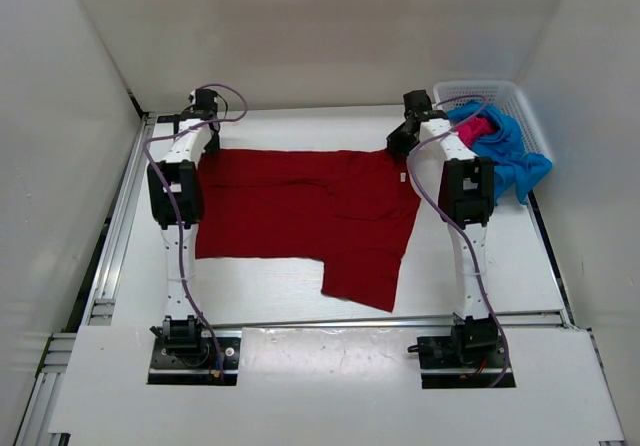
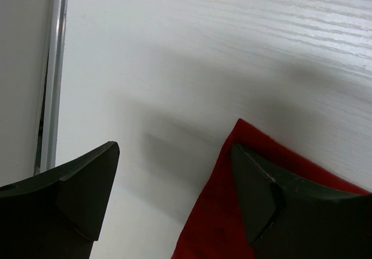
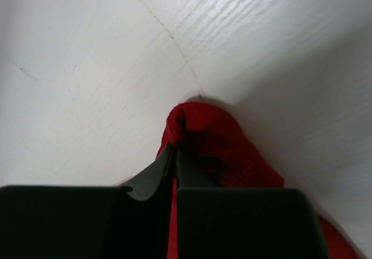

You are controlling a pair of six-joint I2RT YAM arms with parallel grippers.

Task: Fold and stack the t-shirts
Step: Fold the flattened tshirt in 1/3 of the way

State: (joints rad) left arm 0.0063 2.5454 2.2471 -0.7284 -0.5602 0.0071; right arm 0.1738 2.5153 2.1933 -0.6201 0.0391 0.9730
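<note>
**Q:** Where is the dark red t-shirt (image 1: pixel 300 216)?

**A:** It lies spread out on the white table (image 1: pixel 270 296) between the two arms. Its long edge runs along the far side, and one section on the right reaches toward the near edge.

**Q:** What is the right gripper (image 3: pixel 176 151) doing?

**A:** It is at the shirt's far right corner. Its fingers are pressed together on a small bunched fold of red cloth, which rises just past the fingertips.

**Q:** And the left gripper (image 2: pixel 173 154)?

**A:** It is at the far left corner with its fingers spread wide. One finger is over bare table and the other over the pointed red corner. Whether that finger touches the cloth cannot be told from the wrist view.

**Q:** Where are the other shirts?

**A:** They are in the white mesh basket (image 1: pixel 522 101) at the far right of the table. The blue t-shirt (image 1: pixel 510 156) spills over the basket's near rim, and the pink t-shirt (image 1: pixel 475 128) is bundled against it, partly covered.
</note>
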